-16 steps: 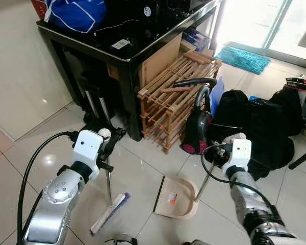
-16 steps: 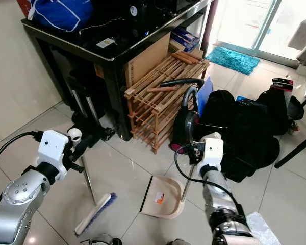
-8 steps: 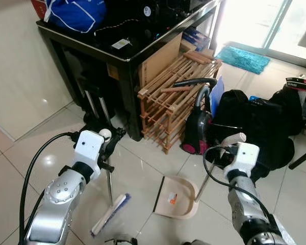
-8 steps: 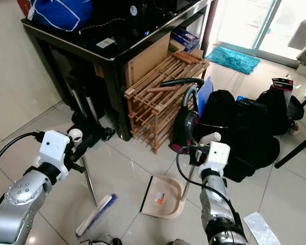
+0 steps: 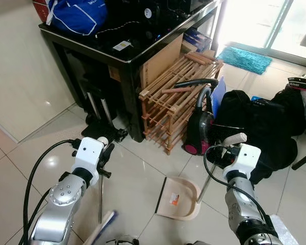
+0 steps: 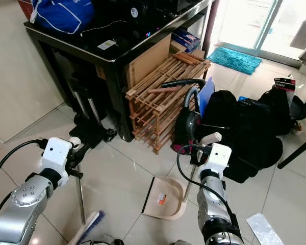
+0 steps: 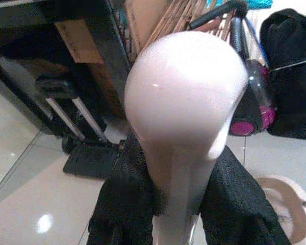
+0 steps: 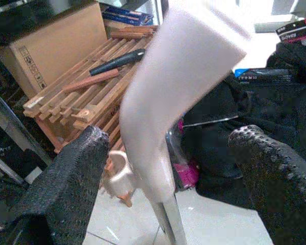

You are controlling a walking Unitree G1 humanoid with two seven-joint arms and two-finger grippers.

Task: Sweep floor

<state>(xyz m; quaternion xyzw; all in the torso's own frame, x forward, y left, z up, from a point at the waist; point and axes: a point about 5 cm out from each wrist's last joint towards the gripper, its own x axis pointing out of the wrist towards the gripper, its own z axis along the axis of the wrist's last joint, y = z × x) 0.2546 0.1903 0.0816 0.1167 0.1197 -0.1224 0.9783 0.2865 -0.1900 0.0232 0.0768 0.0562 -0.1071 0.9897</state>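
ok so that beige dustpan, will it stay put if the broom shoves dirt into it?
The dustpan looks like thin plastic, so probably light and apt to slide on the glossy floor tiles. The right gripper straddles its upright handle with the fingers apart, so it likely isn't braced. The tall handle may also let it tip.

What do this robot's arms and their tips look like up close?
Both arms are silver metal with rounded joints dotted with screw holes. Each ends in a white boxy wrist block, and a black cable loops from it back along the arm. The left end effector and right end effector each have two black fingers with a pebbled, rubbery surface.
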